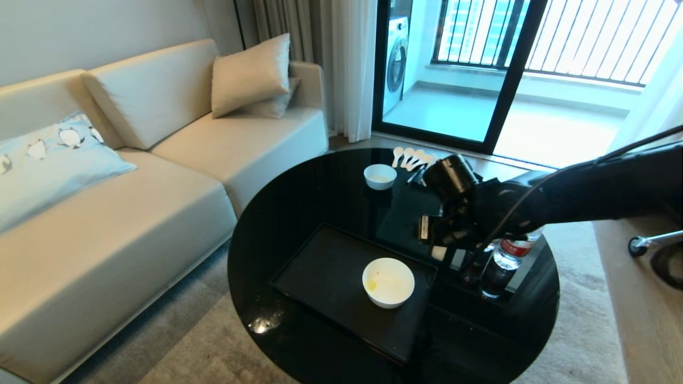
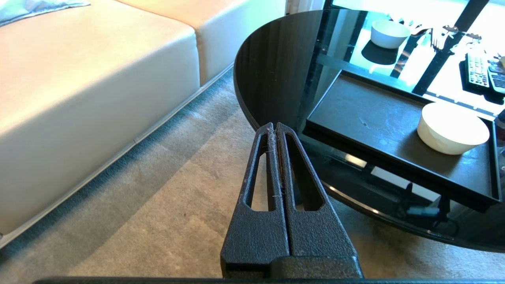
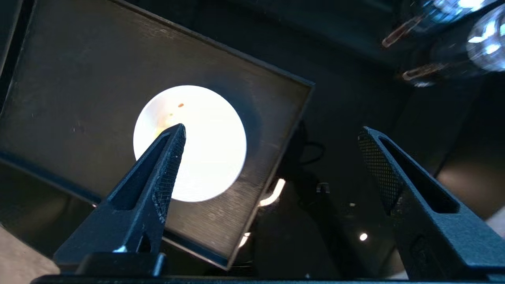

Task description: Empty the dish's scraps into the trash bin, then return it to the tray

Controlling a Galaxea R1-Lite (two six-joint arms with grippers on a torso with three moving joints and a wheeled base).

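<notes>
spread right claw (image 3: 272,134) above white dish (image 1: 388,282) on black tray (image 1: 320,277), round glass table (image 1: 299,202) (beige sofa (image 1: 133,186) beside)

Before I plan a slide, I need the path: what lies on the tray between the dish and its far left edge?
Nothing: in the left wrist view the tray is bare matte black from the dish to that edge.

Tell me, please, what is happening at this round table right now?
The dish sits on the tray, yellow smears inside, held by nothing. The right gripper hangs above it, open and empty. The left gripper is parked off the table's edge over the carpet, shut. No trash bin is in view.
</notes>
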